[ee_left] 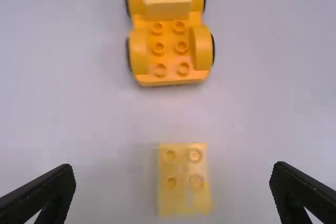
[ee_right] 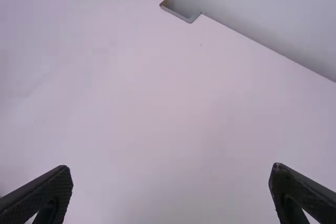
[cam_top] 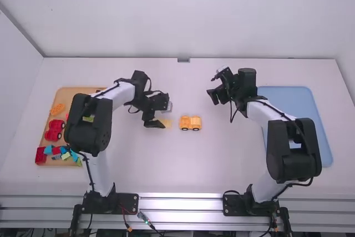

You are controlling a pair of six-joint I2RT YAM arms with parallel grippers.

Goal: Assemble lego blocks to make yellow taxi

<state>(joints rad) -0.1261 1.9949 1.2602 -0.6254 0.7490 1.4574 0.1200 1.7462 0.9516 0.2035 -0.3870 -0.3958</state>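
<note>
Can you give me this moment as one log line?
left gripper: open, above loose yellow brick | wheeled yellow base: another brick on top | right gripper: open, empty | status: build apparently unfinished

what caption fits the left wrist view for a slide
Open left gripper above a studded yellow Lego brick, near a yellow wheeled chassis topped with another brick.

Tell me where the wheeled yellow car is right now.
In the high view, the yellow car sits near mid-table, just right of the left gripper and the loose yellow block.
</note>
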